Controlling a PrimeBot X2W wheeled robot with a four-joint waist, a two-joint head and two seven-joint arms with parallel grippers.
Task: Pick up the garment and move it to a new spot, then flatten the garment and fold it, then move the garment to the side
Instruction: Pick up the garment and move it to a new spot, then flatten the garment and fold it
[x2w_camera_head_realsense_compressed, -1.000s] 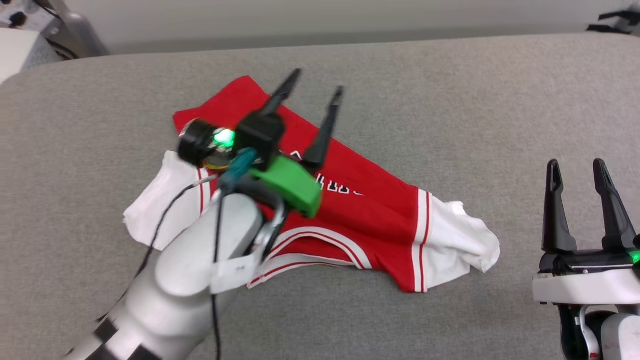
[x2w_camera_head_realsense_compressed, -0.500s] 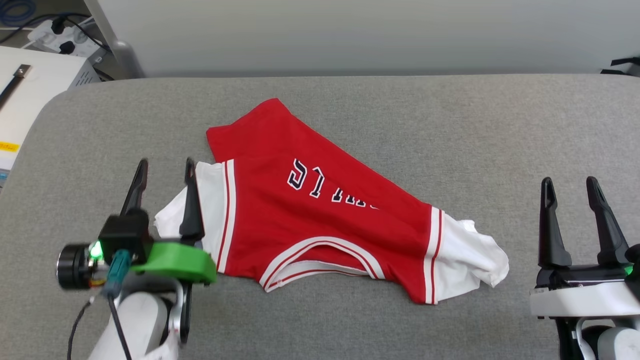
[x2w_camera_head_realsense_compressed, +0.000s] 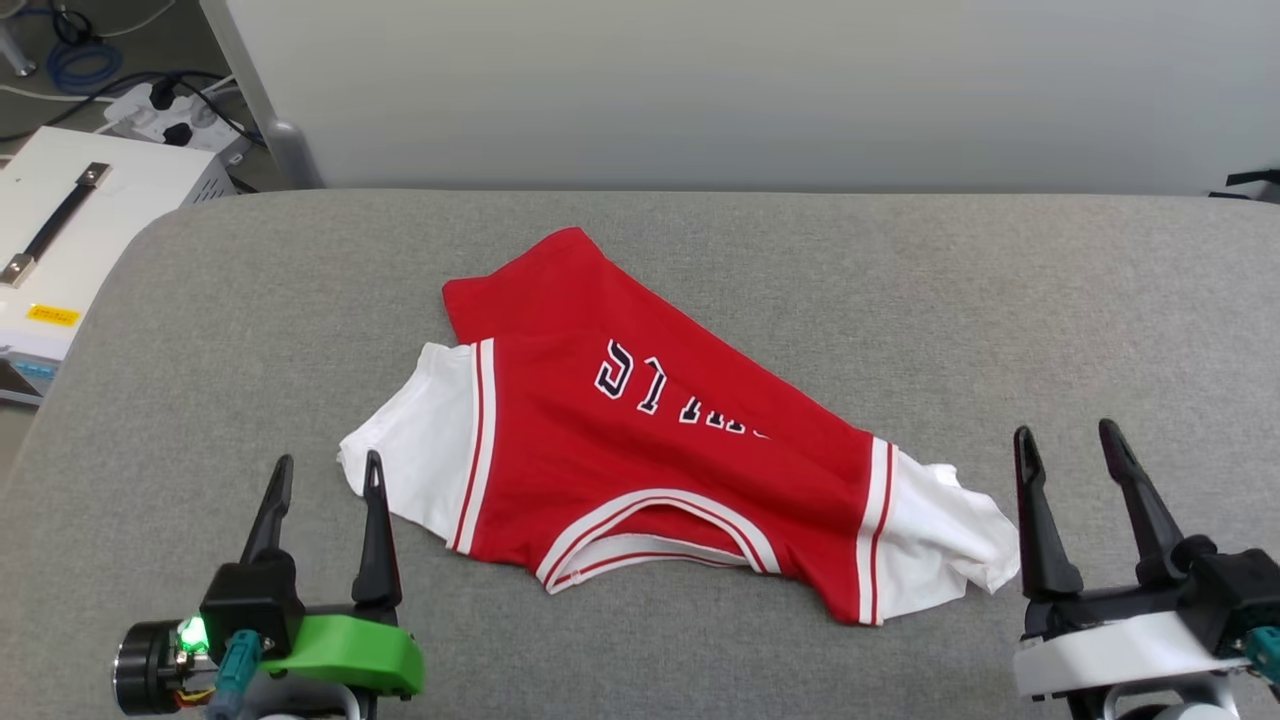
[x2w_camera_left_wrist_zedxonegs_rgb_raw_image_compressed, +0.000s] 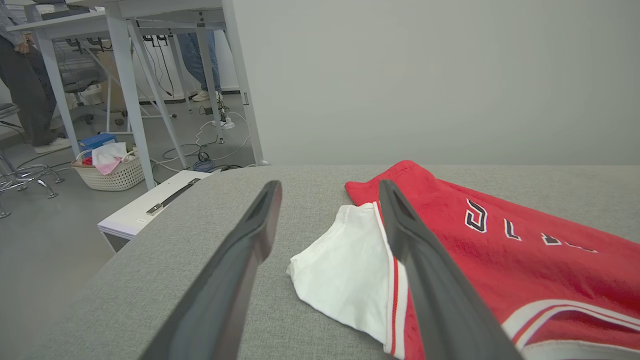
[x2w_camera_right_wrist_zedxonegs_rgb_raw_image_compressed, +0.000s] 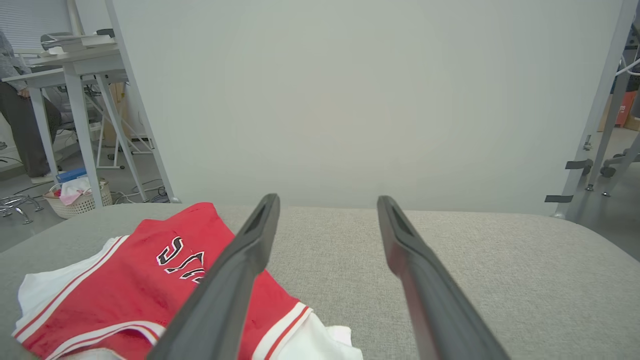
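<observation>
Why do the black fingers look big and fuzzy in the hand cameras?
Left wrist view: the left gripper sits right by the lens, so its fingers look big and soft, while the garment is sharp. Right wrist view: same for the right gripper. Head view: even light, no glare.

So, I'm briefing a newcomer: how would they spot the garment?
On the grey padded table, before the pale wall, the garment lies mid-table. It is red with white sleeves, striped trim and black lettering, against plain grey cloth.
</observation>
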